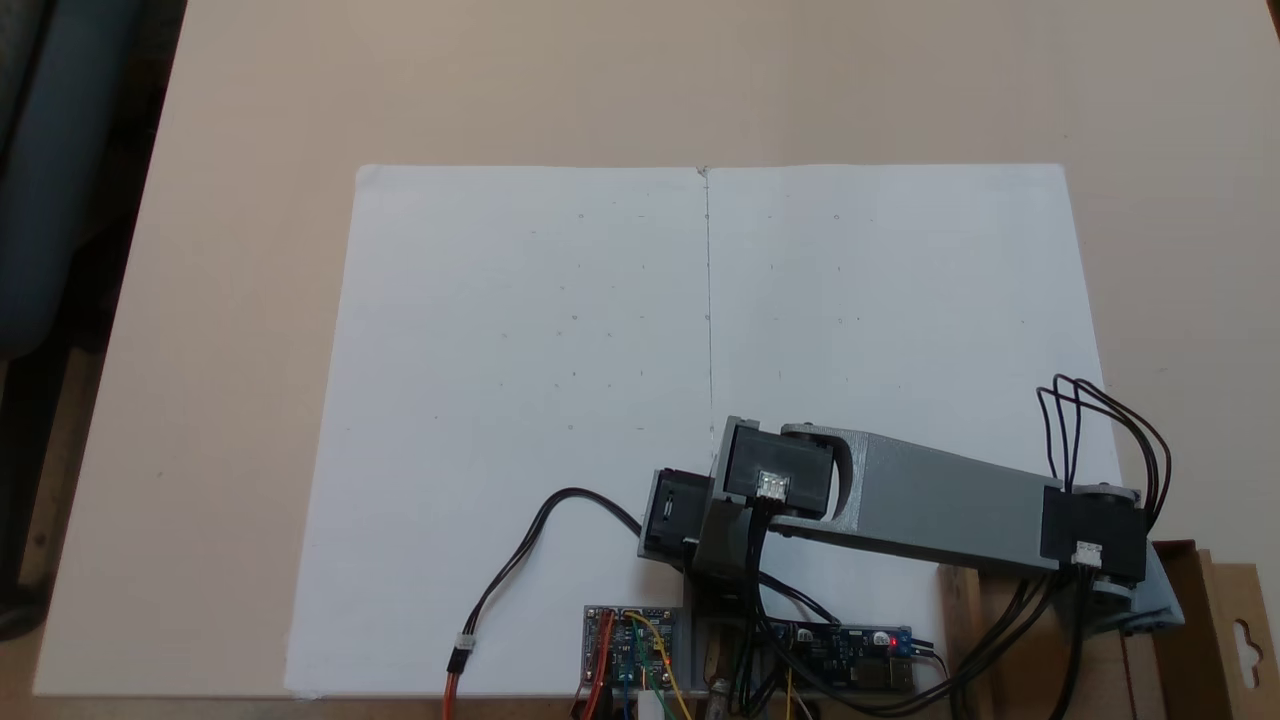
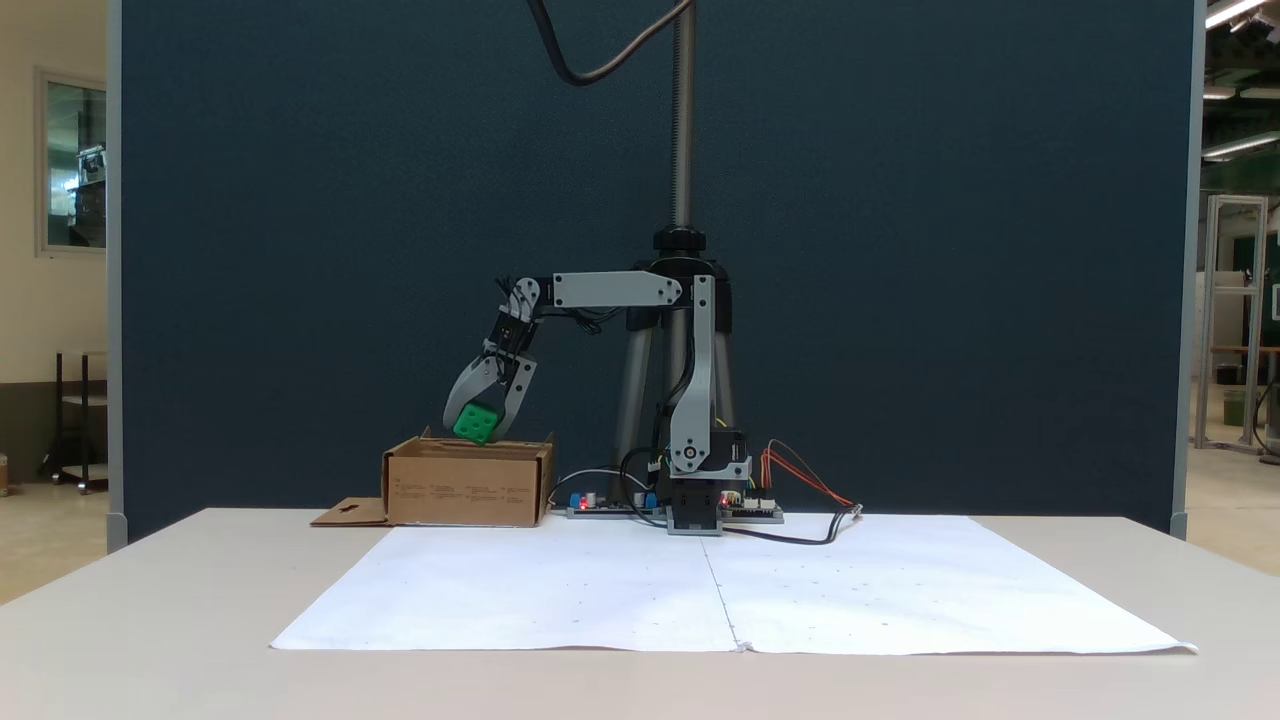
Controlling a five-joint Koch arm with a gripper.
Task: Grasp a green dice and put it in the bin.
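1. Green dice (image 2: 477,423): a small bright green cube with dark round pips on the faces that show, tilted so that one corner points down.
2. It sits between the two grey fingers of the gripper (image 2: 479,432), which are clamped on its sides, just above the rim of the bin (image 2: 466,488); whether it touches the rim cannot be told.
3. The bin is a brown cardboard box with low walls, standing on the table (image 2: 150,600) beside the arm's base; in a fixed view its flap (image 1: 1235,630) with a keyhole cutout shows at the lower right corner.
4. White paper (image 1: 530,400) covers the middle of the table in both fixed views and lies bare apart from faint marks.
5. The grey arm (image 1: 930,495) reaches sideways from its base over the bin.
6. Circuit boards (image 1: 630,640) and cables lie at the base, along the paper's edge.
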